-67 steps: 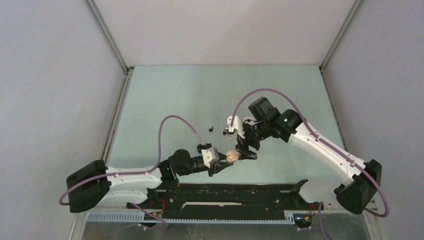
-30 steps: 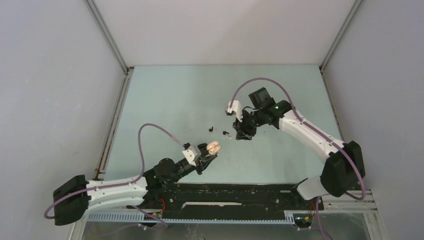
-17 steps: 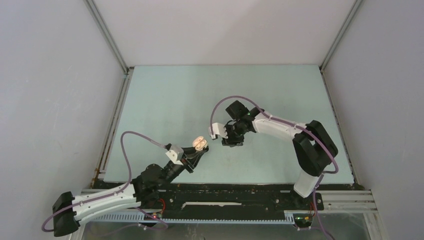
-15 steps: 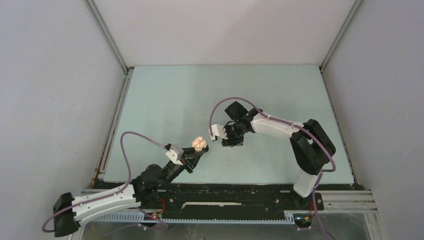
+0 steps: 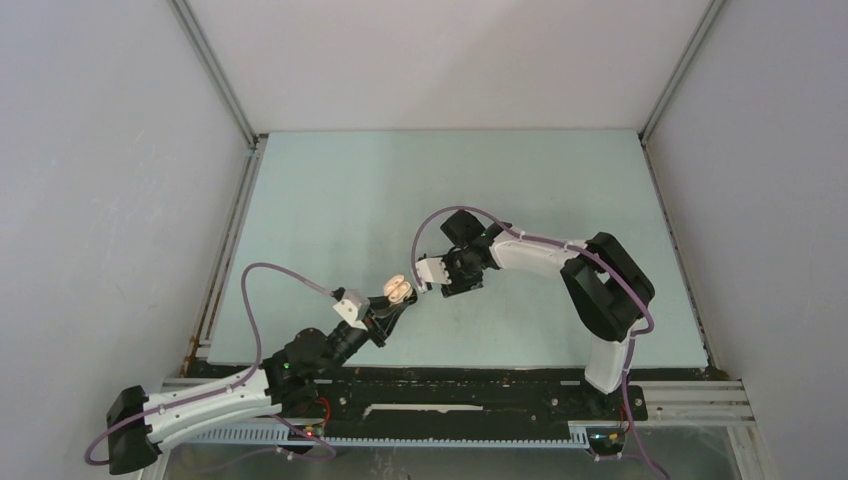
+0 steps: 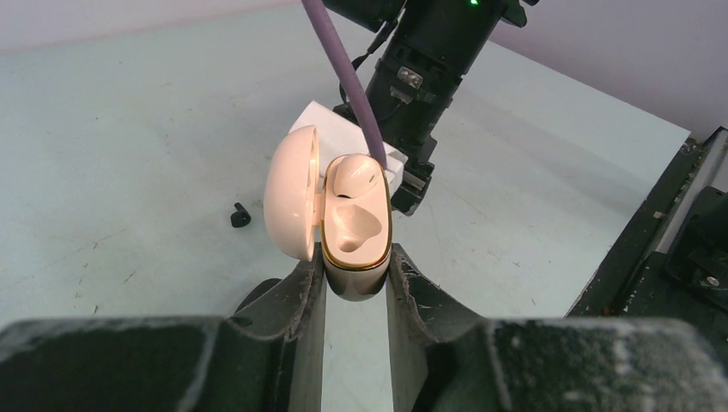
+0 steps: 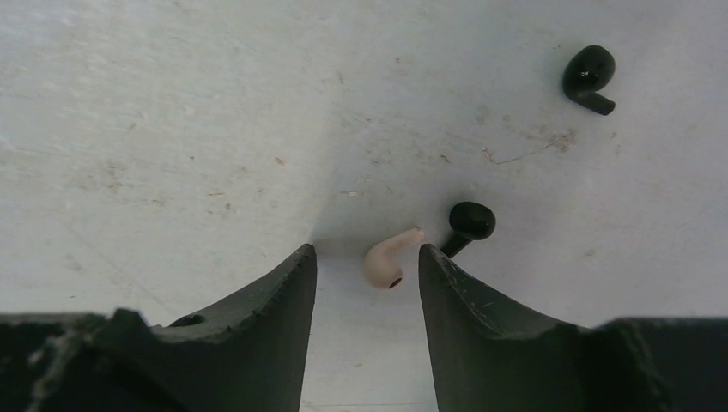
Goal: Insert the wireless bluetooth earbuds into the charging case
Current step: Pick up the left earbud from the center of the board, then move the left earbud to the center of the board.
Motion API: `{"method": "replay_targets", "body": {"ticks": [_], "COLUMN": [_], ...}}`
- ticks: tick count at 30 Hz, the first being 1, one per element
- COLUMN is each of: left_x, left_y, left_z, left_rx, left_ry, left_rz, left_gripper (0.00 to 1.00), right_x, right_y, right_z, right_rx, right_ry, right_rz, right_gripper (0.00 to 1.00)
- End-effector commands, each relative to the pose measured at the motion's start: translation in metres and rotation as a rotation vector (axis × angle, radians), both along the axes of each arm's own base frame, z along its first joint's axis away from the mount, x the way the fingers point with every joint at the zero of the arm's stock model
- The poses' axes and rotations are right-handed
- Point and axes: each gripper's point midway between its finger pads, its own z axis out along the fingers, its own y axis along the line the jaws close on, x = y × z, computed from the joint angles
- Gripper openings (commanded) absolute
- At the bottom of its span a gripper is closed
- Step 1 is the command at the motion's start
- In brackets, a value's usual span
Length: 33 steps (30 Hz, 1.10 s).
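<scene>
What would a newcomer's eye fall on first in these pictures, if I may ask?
Most striking is the open beige charging case, its lid swung to the left, clamped in the left gripper above the table. Next comes the beige earbud lying between the parted fingers of the right gripper, with a black earbud right beside it and another black earbud farther off.
</scene>
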Motion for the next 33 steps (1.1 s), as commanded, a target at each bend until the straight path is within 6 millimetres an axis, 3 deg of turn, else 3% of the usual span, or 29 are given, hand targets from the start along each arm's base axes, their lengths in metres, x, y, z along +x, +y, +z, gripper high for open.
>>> {"method": "replay_targets", "body": {"ticks": [1,6,10,25,33], "left_x": [0.001,0.001,0.001,0.001,0.002], "left_y": [0.0,-0.001,-0.002,-0.005,-0.003], "left_z": [0.004,0.003,0.004,0.002,0.004], "left_rx": [-0.01,-0.004,-0.001,0.01,0.012], "left_ry": [-0.01,-0.01,-0.012,-0.013,-0.022], "left_rz": [0.005,0.003,0.002,-0.009,-0.002], "left_gripper": [0.0,0.0,0.0,0.0,0.0], "right_x": [0.017,0.017,0.012,-0.024,-0.058], "right_y": [-0.001,-0.008,-0.013,-0.035,-0.034], "right_z": [-0.007,-0.01,-0.014,-0.035,-0.013], "right_rx": [-0.023,-0.029,-0.05,-0.164,-0.181], "right_ry": [-0.061,-0.039,-0.014,0.147,0.447], "right_rz": [0.011,-0.004,-0.009,-0.052,-0.376], "right_gripper": [0.49,0.45,0.37,0.22,0.19]}}
